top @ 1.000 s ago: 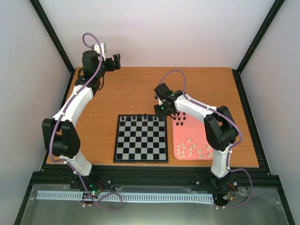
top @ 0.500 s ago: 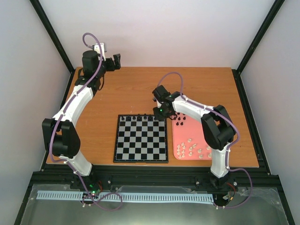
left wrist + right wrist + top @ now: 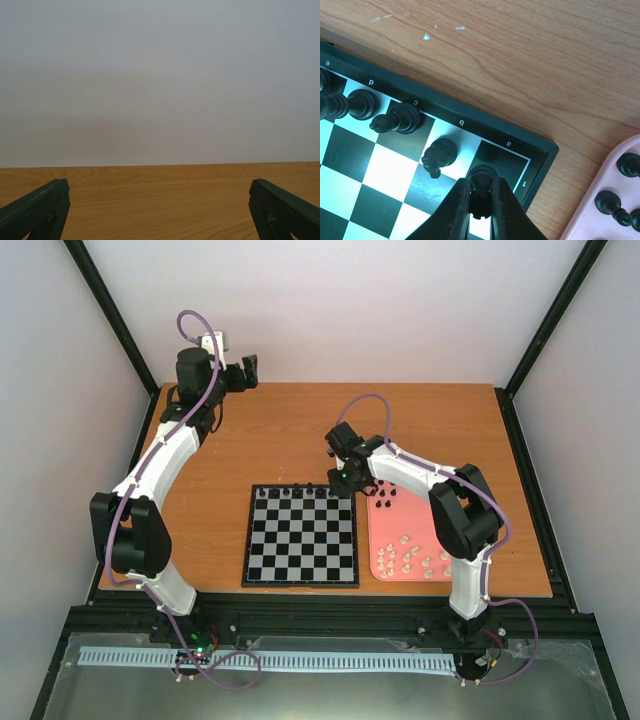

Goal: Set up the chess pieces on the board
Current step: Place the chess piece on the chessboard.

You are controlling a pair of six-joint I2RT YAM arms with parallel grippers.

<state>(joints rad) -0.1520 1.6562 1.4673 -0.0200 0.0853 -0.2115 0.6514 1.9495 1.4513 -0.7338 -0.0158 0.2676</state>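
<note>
The board [image 3: 300, 540] lies in the middle of the table with a row of black chess pieces [image 3: 300, 490] along its far edge. In the right wrist view a knight [image 3: 439, 154], a bishop [image 3: 400, 120] and a taller piece [image 3: 360, 105] stand on that row. My right gripper [image 3: 481, 185] is shut on a black rook [image 3: 482, 175], whose base is over the dark corner square marked a. From above, this gripper [image 3: 345, 480] sits at the board's far right corner. My left gripper [image 3: 160, 210] is open and empty, held above the table's far left [image 3: 248, 370].
A pink tray [image 3: 400, 520] lies right of the board, with black pieces [image 3: 610, 202] at its far end and white pieces [image 3: 415, 560] at its near end. Bare wooden tabletop [image 3: 530, 75] stretches beyond the board. Black frame posts stand at the table's corners.
My right gripper has barely moved from the board's far right corner, still shut on the piece. The left arm has not moved.
</note>
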